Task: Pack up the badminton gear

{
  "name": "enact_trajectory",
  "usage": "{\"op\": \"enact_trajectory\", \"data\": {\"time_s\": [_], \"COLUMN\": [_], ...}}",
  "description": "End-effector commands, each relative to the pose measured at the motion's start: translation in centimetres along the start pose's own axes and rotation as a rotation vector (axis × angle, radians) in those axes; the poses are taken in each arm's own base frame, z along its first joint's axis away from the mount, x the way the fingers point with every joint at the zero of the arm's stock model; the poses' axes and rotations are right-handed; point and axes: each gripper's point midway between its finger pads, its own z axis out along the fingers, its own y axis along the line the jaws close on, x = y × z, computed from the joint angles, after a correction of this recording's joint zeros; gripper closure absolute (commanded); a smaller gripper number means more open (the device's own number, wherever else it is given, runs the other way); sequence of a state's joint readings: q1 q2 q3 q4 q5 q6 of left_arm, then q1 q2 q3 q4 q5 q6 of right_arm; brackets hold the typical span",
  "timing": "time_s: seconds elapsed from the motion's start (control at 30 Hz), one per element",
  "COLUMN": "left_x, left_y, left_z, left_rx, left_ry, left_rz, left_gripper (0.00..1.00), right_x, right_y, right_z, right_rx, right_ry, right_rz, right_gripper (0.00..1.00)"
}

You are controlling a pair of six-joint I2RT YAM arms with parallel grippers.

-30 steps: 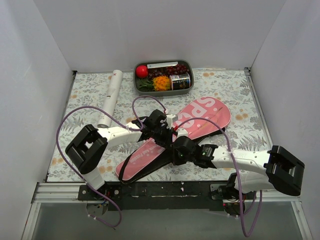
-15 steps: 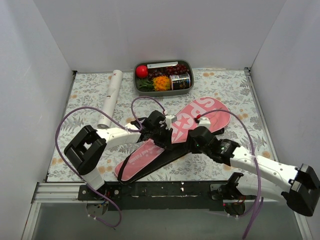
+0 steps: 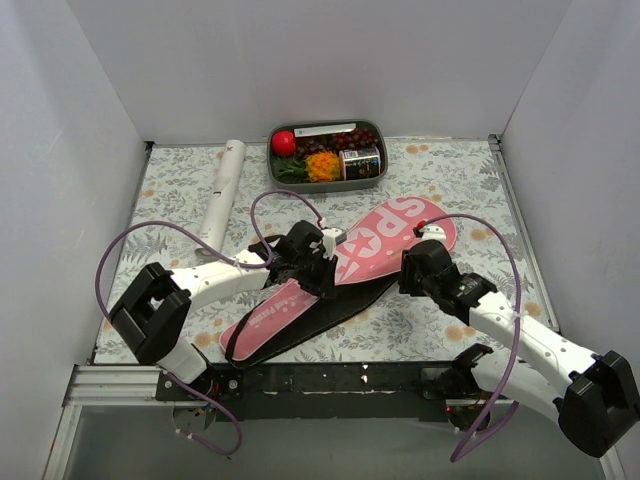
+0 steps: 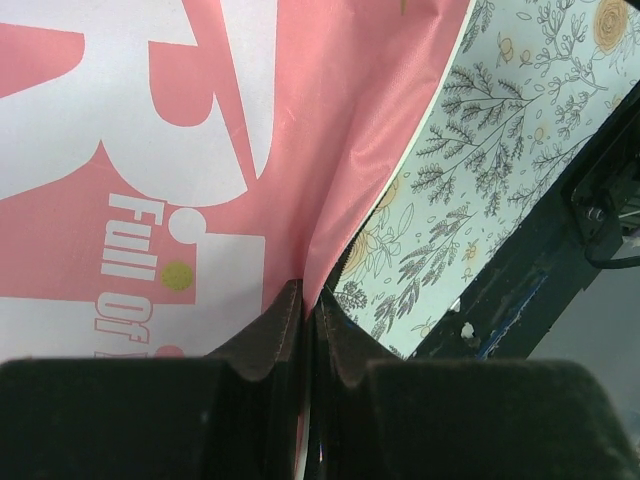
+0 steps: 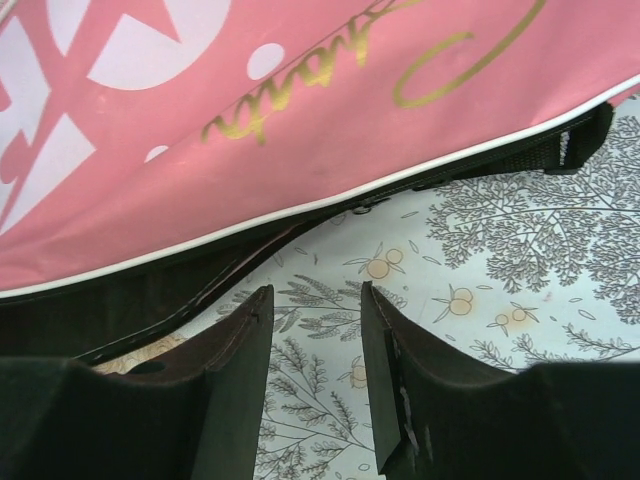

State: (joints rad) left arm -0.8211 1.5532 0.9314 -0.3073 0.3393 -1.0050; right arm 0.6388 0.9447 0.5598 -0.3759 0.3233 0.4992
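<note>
The long pink racket bag (image 3: pixel 385 240) with white lettering and black edging lies diagonally across the mat, its narrow end at the near left. My left gripper (image 3: pixel 318 268) is shut on the bag's pink upper flap (image 4: pixel 330 200) near its middle and pinches a fold of it. My right gripper (image 3: pixel 412 270) is open and empty, just off the bag's near edge (image 5: pixel 330 215), over the mat. The white cardboard tube (image 3: pixel 221 195) lies at the far left. Both rackets are hidden or out of view.
A grey food tray (image 3: pixel 375 127) with a red ball (image 3: pixel 283 142) stands at the back centre. White walls close in three sides. The black rail (image 3: pixel 330 378) runs along the table's near edge. Purple cables loop over both arms.
My right arm has swung from the bag's near middle out to the right and now sits beside its wide end. The left gripper has kept its grip; the bag shifted slightly left.
</note>
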Motion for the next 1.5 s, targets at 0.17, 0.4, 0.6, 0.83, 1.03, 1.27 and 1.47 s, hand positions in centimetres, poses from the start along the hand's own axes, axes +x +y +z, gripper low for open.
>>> {"op": "enact_trajectory", "data": {"time_s": [0.17,0.4,0.6,0.83,1.03,1.27,1.47], "left_x": [-0.8,-0.9,-0.7,-0.7,-0.9,-0.8,-0.5], "left_y": [-0.9,-1.0,-0.9,-0.9,-0.9,-0.8,-0.6], "left_z": [-1.8,-1.8,-1.8,-1.7,-1.7,-1.5,-1.5], "left_rx": [0.015,0.021,0.019,0.02,0.021,0.017,0.013], "left_ry": [-0.041,-0.042,-0.04,-0.039,-0.041,-0.032,-0.027], "left_rz": [0.022,0.023,0.022,0.026,0.032,0.039,0.04], "left_gripper": [0.94,0.94,0.94,0.93,0.94,0.94,0.94], "right_x": [0.8,0.6,0.2,0.0,-1.1,-1.7,-2.0], "right_y": [-1.9,-1.5,-2.3,-2.0,-1.1,-0.8,-0.7], "right_z": [1.2,2.5,3.9,5.3,5.9,6.7,7.0], "right_rx": [0.065,0.033,0.058,0.026,0.0,0.003,0.002], "right_ry": [0.037,0.033,0.032,0.038,0.011,0.007,-0.01], "right_rz": [-0.1,-0.156,-0.157,-0.133,-0.133,-0.14,-0.142], "right_gripper": [0.53,0.52,0.53,0.56,0.57,0.65,0.78]}}
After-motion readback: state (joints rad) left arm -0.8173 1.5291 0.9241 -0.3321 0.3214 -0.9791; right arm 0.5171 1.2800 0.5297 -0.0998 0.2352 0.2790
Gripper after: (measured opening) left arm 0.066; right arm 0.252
